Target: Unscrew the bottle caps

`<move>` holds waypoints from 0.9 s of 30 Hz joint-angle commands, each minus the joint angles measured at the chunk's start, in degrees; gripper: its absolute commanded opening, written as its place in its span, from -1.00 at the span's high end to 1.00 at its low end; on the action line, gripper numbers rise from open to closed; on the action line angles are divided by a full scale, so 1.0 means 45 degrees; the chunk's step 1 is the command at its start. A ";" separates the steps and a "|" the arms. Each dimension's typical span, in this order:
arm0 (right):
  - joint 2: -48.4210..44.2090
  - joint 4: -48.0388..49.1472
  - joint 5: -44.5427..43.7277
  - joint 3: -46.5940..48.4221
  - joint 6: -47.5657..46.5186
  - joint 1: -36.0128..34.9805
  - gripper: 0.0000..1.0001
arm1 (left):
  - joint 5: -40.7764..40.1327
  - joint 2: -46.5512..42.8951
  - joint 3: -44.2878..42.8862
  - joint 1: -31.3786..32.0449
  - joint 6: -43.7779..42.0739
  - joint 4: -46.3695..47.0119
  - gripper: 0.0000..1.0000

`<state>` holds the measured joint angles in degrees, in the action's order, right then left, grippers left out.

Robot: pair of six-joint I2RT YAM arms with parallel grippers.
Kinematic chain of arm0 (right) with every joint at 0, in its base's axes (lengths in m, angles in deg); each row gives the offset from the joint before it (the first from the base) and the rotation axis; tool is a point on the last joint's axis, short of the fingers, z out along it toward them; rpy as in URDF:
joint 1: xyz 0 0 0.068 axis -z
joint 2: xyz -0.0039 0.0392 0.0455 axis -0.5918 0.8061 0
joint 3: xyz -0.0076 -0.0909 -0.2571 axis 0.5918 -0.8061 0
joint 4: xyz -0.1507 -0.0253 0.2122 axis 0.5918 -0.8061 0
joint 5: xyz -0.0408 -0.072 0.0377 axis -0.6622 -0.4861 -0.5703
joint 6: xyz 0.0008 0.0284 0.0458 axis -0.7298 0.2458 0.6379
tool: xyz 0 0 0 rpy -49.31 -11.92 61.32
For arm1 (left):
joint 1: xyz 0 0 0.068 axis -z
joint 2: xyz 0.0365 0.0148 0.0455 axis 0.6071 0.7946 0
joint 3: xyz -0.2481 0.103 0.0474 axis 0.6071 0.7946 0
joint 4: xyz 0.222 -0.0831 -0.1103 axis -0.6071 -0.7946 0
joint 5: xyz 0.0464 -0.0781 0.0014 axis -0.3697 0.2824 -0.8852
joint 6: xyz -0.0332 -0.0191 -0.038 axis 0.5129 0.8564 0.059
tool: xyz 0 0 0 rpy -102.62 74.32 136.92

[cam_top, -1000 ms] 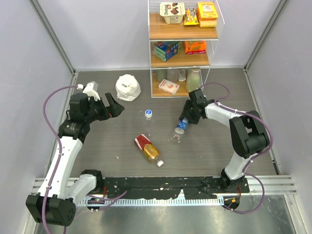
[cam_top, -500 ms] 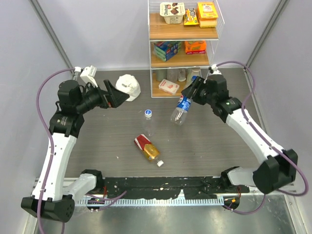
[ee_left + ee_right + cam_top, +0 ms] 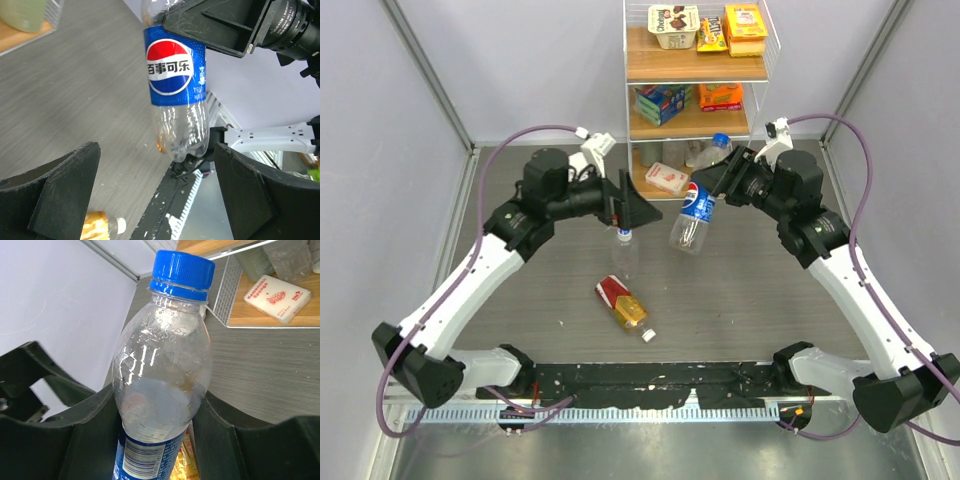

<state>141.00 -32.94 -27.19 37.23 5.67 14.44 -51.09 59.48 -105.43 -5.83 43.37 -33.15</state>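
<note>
Blue-label bottle [image 3: 692, 215] is held off the table [image 3: 540, 290], tilted, with the blue cap [image 3: 721, 140] pointing toward the shelf [image 3: 695, 70]. Right gripper [image 3: 722, 185] is clamped on the upper body, so the base is free. Left gripper [image 3: 632, 203] has its jaws wide and lined up on that base, probably to anchor it for the twist. Cap not off yet. Clear bottle [image 3: 623, 255] and amber bottle [image 3: 623, 303] are on the table, both capped.

In the left wrist view, the blue-label bottle [image 3: 175, 85] loses its neck past the top edge, and the amber bottle [image 3: 97, 225] is mostly cut off at the bottom edge. The right wrist view crops the label. From above, the clear bottle [image 3: 623, 256] barely shows against the counter [image 3: 750, 290].
</note>
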 commanded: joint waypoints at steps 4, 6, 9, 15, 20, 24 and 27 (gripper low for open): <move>-0.0791 0.0705 0.0920 0.0436 -0.0021 -0.0087 0.05 | 0.0591 0.1728 -0.1097 0.2029 0.1025 0.2325 -0.99; -0.0869 0.0705 0.0939 0.0397 -0.0002 -0.0087 0.05 | 0.0572 0.2080 -0.1254 0.2420 0.1181 0.2520 -0.99; -0.1025 0.0705 0.0901 0.0338 0.0056 -0.0087 0.05 | 0.0650 0.2529 -0.1196 0.2967 0.1493 0.3028 -0.99; -0.1376 0.0763 0.0549 0.0006 0.0252 -0.0087 0.04 | 0.0689 0.2941 -0.0572 0.3555 0.2469 0.4569 -0.99; -0.1494 0.0822 0.0568 -0.0131 0.0272 -0.0087 0.03 | 0.0865 0.2960 0.0093 0.3692 0.3134 0.5880 -0.58; -0.1572 0.1056 0.1036 -0.0228 0.0038 -0.0087 -0.04 | 0.0787 0.2941 0.0113 0.3692 0.2979 0.5608 -0.22; -0.1670 0.1330 0.1427 -0.0326 -0.0041 -0.0087 -0.27 | 0.0455 0.2824 0.0230 0.3692 0.2803 0.5276 -0.08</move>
<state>134.84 -31.83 -24.11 36.20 5.78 14.28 -49.37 73.18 -104.71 10.24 55.76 -12.86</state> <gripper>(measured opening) 0.566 0.654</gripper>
